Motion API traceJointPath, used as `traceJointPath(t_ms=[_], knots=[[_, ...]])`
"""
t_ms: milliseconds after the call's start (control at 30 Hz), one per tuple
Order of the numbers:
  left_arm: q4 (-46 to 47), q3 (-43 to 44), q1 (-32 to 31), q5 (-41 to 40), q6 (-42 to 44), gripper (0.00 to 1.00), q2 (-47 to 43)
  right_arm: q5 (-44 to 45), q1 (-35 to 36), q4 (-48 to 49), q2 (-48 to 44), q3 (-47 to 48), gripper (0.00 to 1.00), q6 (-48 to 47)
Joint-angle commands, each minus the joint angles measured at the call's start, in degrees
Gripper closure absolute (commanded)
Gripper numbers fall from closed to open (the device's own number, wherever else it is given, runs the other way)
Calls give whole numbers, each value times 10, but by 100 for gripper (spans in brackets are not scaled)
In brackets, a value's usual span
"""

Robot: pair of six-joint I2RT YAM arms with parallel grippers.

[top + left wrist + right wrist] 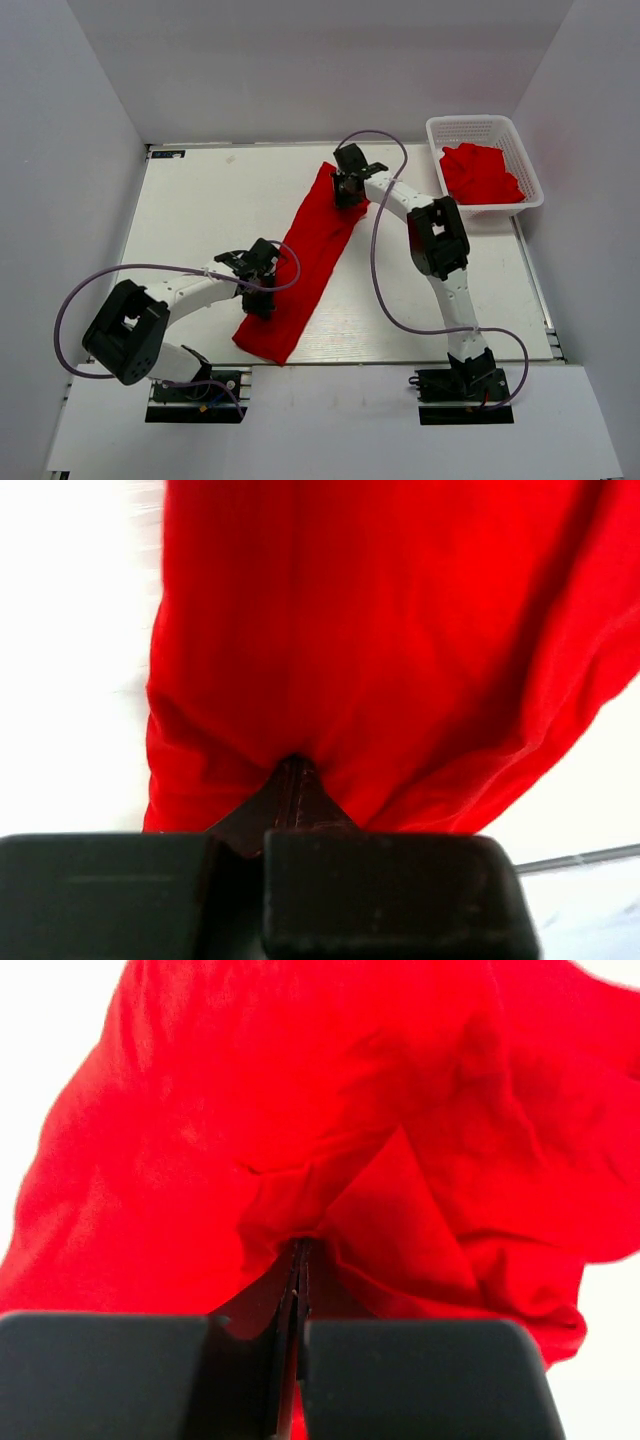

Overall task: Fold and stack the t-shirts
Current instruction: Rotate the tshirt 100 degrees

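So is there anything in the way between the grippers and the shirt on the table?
Nothing visible. The left gripper and right gripper are each shut on the shirt; the basket sits apart, far right.

left hand (290, 785) and right hand (300, 1258) tips buried in t-shirt (305, 262), basket (470, 122) pile (480, 175) uncountable

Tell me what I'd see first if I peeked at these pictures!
The bright red t-shirt jumps out: a long strip slanting across the middle of the white table, the left claw pinching it by the near end and the right claw by the far end. Next comes the white basket at the far right corner, heaped with more red cloth.
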Motion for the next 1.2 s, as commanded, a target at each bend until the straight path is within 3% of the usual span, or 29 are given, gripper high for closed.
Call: traceJointPath(t_ms=[0,433,767,800,833,867,900,933,967,1033,1067,1167], knots=[[51,-29,-18,55,-18,100,44,2,1,-15,41,47,100,-12],[84,67,-119,92,-23,100,142,-63,5,-13,127,186,100,-42],[84,76,-138,54,-34,100,136,-73,1,11,92,165,100,-57],[84,85,-138,43,-28,98,124,-83,-2,14,85,156,100,-58],[75,106,-138,34,-21,90,115,-85,-2,21,76,154,100,-61],[68,119,-138,14,-12,83,105,-84,-4,26,43,152,92,-68],[53,145,-138,-4,5,63,82,-86,5,31,3,153,71,-71],[48,159,-138,-10,17,56,68,-85,-3,35,2,152,71,-77],[40,173,-138,-18,25,49,54,-88,-5,39,-27,154,58,-87],[25,214,-126,-25,46,38,26,-85,-5,38,-75,154,41,-93],[25,224,-126,-33,46,24,-2,-78,-5,38,-105,148,30,-95],[13,259,-120,-60,59,17,-54,-66,-11,29,-185,108,13,-102]])
